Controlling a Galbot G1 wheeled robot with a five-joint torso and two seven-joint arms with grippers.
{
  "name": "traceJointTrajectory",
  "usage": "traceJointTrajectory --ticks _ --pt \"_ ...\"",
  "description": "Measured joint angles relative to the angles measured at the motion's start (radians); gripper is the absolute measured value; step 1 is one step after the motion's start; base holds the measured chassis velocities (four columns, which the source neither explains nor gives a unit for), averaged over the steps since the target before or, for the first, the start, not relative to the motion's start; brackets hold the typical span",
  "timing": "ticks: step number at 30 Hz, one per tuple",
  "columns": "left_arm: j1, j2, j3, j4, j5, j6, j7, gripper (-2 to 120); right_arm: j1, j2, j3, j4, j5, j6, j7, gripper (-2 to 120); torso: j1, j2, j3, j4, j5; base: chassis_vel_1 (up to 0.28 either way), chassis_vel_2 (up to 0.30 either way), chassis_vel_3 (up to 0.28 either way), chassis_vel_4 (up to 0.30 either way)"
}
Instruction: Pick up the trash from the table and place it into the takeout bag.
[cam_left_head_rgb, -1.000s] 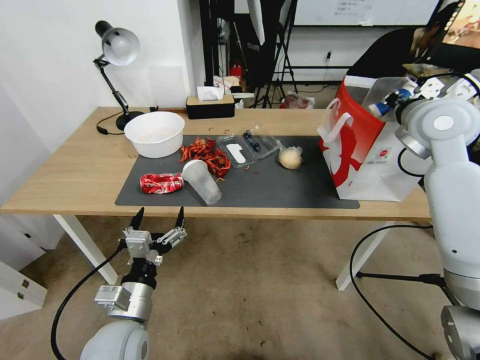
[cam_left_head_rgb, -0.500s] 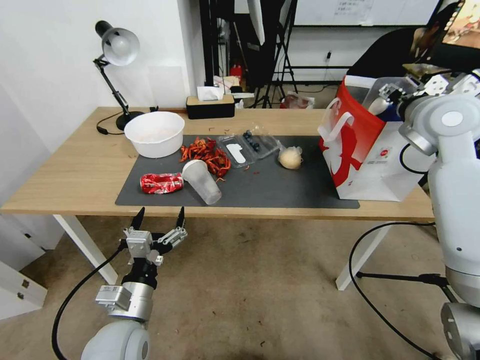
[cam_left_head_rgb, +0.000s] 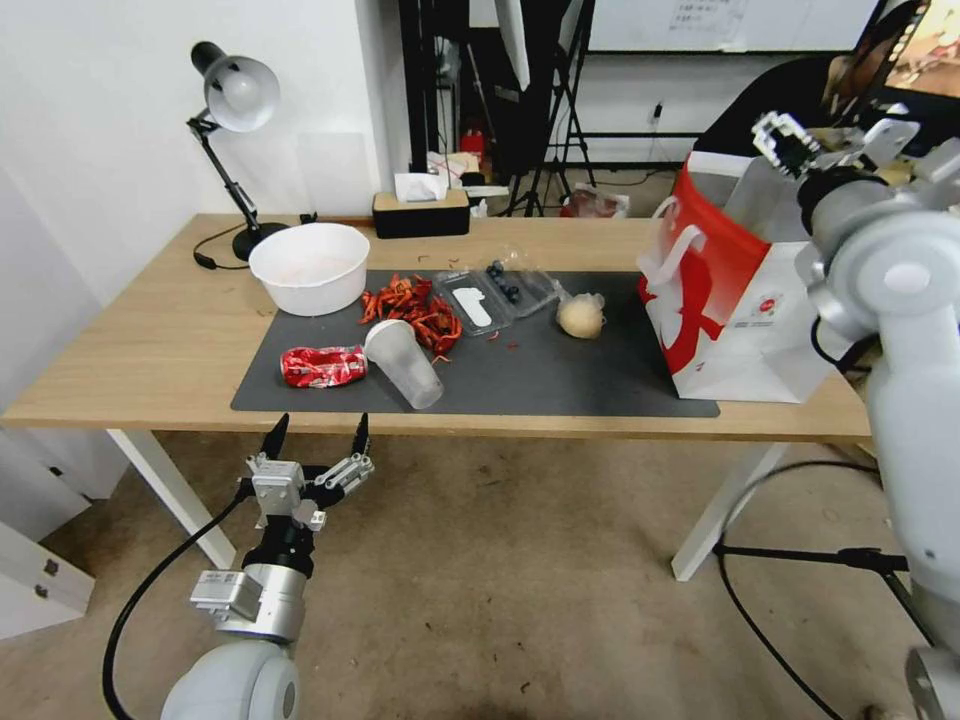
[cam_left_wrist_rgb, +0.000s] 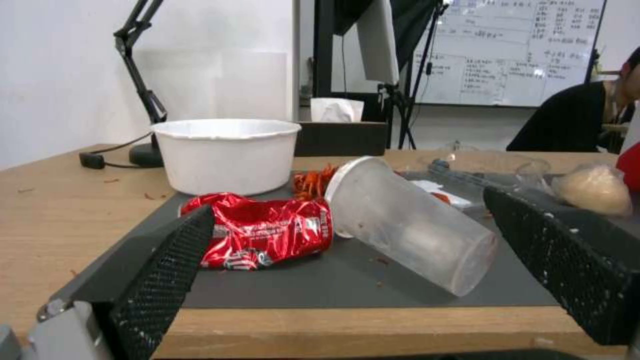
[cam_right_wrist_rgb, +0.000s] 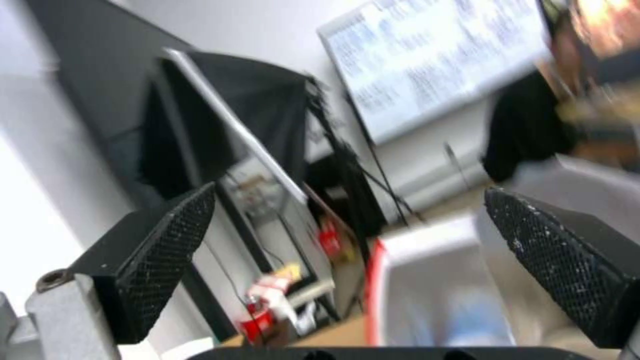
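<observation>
Light-wood table (cam_left_head_rgb: 150, 340), crumpled red can (cam_left_head_rgb: 323, 366)

I'm getting even, bright room light in head view, no hard shadows; soft shade under the table (cam_left_head_rgb: 150, 330). Desk lamp (cam_left_head_rgb: 238, 92) head looks pale, can't tell if lit. Some wide-angle bending at edges. Left wrist view soft but readable, whiteboard (cam_left_wrist_rgb: 513, 50) a bit washed out. Right wrist view badly motion-blurred, bkgd smeared; only the fingers (cam_right_wrist_rgb: 160, 250) fairly crisp.

Black desk lamp (cam_left_head_rgb: 232, 110), white bowl (cam_left_head_rgb: 309, 266), tissue box (cam_left_head_rgb: 421, 211), red crayfish scraps (cam_left_head_rgb: 413, 308), clear clamshell container (cam_left_head_rgb: 495, 292)
</observation>
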Motion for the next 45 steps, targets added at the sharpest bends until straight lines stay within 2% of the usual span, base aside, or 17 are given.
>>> traceJointTrajectory --ticks 1,2,5,7,10,11,16,17,20,22,28,30,32,40,45 --pt "0.0 0.001 0.0 0.0 0.0 -0.001 0.0 100 -0.054 -0.021 -0.002 0.039 -0.077 0.04 -0.082 100 0.0 0.0 0.0 -0.0003 0.0001 0.0 0.0 0.0 0.0" --pt "0.0 0.001 0.0 0.0 0.0 -0.001 0.0 100 -0.054 -0.021 -0.002 0.039 -0.077 0.04 -0.082 100 0.0 0.0 0.0 -0.0003 0.0001 0.0 0.0 0.0 0.0" --pt "0.0 0.002 0.0 0.0 -0.001 -0.003 0.0 100 -0.192 -0.047 -0.003 0.114 -0.249 0.13 -0.206 100 0.0 0.0 0.0 -0.0001 0.0001 0.0 0.0 0.0 0.0" --pt "0.0 0.002 0.0 0.0 -0.001 -0.003 0.0 100 -0.239 -0.048 -0.004 0.136 -0.296 0.154 -0.233 100 0.0 0.0 0.0 -0.0005 0.0006 0.0 0.0 0.0 0.0" --pt "-0.002 0.002 0.0 0.0 -0.001 -0.005 0.0 100 -0.391 -0.024 -0.014 0.226 -0.484 0.232 -0.294 100 0.0 0.0 0.0 -0.0001 0.0 0.0 0.0 0.0 0.0" --pt "-0.002 0.002 0.0 0.0 -0.001 -0.005 0.0 100 -0.391 -0.024 -0.014 0.226 -0.484 0.232 -0.294 100 0.0 0.0 0.0 -0.0001 0.0 0.0 0.0 0.0 0.0" --pt "-0.004 0.003 0.0 0.005 -0.004 -0.008 -0.001 100 -0.561 0.016 -0.019 0.278 -0.691 0.341 -0.376 100 0.0 0.0 0.0 -0.0001 0.0001 0.0 0.0 0.0 0.0" --pt "-0.004 0.003 0.0 0.005 -0.004 -0.008 -0.001 100 -0.561 0.016 -0.019 0.278 -0.691 0.341 -0.376 100 0.0 0.0 0.0 -0.0001 0.0001 0.0 0.0 0.0 0.0" --pt "-0.005 0.006 -0.003 0.013 -0.006 -0.016 -0.002 100 -0.731 0.049 -0.035 0.283 -0.842 0.43 -0.377 100 0.0 0.0 0.0 -0.0003 0.0003 0.0 0.0 0.0 0.0" --pt "-0.006 0.008 -0.003 0.014 -0.007 -0.018 -0.002 100 -0.772 0.059 -0.04 0.276 -0.877 0.455 -0.369 100 0.0 0.0 0.0 -0.0004 0.0002 0.0 0.0 0.0 0.0" --pt "-0.007 0.012 -0.006 0.017 -0.011 -0.021 -0.004 100 -0.948 0.115 -0.077 0.27 -0.982 0.499 -0.274 100 0.0 0.0 0.0 -0.0004 0.0 0.0 0.0 0.0 0.0" --pt "-0.007 0.012 -0.006 0.017 -0.011 -0.021 -0.004 100 -0.964 0.121 -0.08 0.262 -0.995 0.51 -0.269 100 0.0 0.0 0.0 -0.0003 -0.0001 0.0 0.0 0.0 0.0" --pt "-0.007 0.013 -0.007 0.017 -0.011 -0.022 -0.005 100 -1.014 0.146 -0.096 0.204 -1.046 0.564 -0.253 100 0.0 0.0 0.0 -0.0003 0.0004 0.0 0.0 0.0 0.0" --pt "-0.005 0.013 -0.008 0.018 -0.011 -0.024 -0.005 100 -1.04 0.188 -0.134 0.068 -1.087 0.64 -0.228 100 0.0 0.0 0.0 -0.0002 0.0004 0.0 0.0 0.0 0.0" --pt "-0.004 0.015 -0.012 0.017 -0.011 -0.025 -0.005 100 -1.044 0.197 -0.146 0.059 -1.075 0.643 -0.227 100 0.0 0.0 0.0 -0.0002 0.0002 0.0 0.0 0.0 0.0"
